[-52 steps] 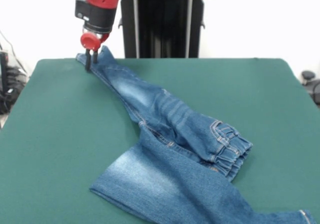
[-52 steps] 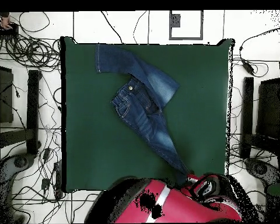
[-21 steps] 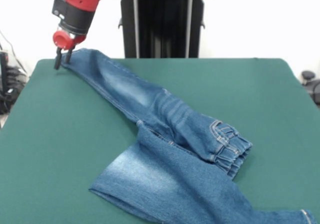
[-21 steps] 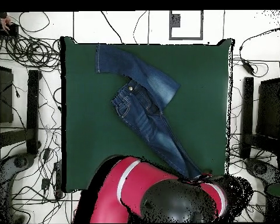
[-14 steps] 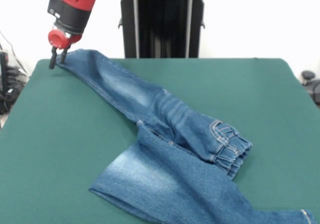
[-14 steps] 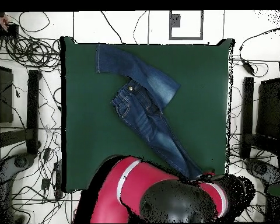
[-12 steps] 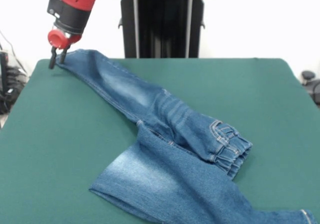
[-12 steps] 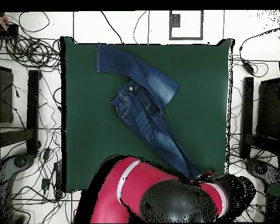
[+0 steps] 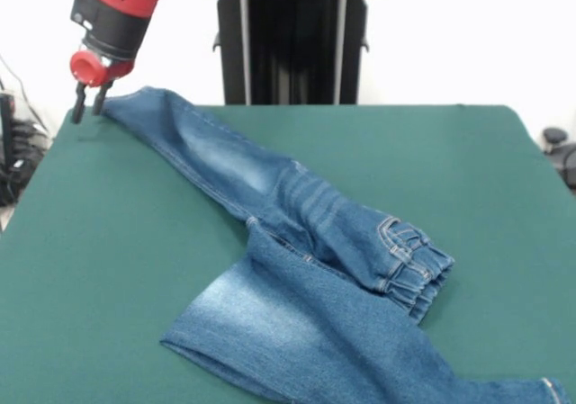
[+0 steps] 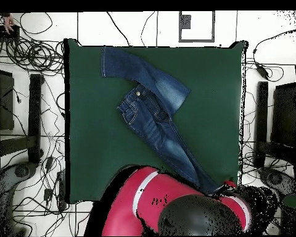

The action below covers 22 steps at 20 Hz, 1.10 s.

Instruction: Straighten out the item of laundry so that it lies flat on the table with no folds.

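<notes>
Hand (image 9: 87,110): red and black, at the upper left of the front view; two dark prongs stood slightly parted, just left of the leg hem, gripping nothing.
Jeans (image 9: 306,242): faded blue denim lying across the middle of the worktop; one leg stretched diagonally to the upper left, the other folded toward the lower edge and cut off there.
Waistband (image 9: 414,269): gathered elastic, bunched, orange stitching.
Worktop (image 9: 468,179): dark green, felt-like, rectangular.
Overhead view: the arm (image 10: 175,203) hid the leg's end and the hand.
</notes>
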{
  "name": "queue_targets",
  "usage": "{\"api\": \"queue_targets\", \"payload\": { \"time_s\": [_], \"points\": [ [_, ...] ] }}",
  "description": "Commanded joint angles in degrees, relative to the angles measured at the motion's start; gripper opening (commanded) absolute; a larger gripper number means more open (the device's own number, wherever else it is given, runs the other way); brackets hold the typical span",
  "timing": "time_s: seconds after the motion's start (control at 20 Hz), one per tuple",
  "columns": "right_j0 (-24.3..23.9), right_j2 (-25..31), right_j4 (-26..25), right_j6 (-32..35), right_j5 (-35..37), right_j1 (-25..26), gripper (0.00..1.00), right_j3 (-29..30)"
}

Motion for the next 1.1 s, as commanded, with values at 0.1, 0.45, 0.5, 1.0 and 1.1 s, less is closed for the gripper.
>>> {"api": "queue_targets", "payload": {
  "time_s": [0.1,0.45,0.5,1.0,1.1],
  "points": [
    [-0.15,6.84,0.75,5.75,3.77,0.09,1.0,-7.77],
    [-4.82,15.76,-9.6,9.71,11.44,-7.85,1.0,-4.16],
    [-7.42,20.46,-13.25,9.54,14.91,-11.26,1.0,-1.61],
    [-34.93,55.94,-0.21,-19.15,41.47,-32.72,1.0,19.7],
    [-36.17,58.21,1.04,-18.31,42.79,-32.3,1.0,20.21]
  ]
}}
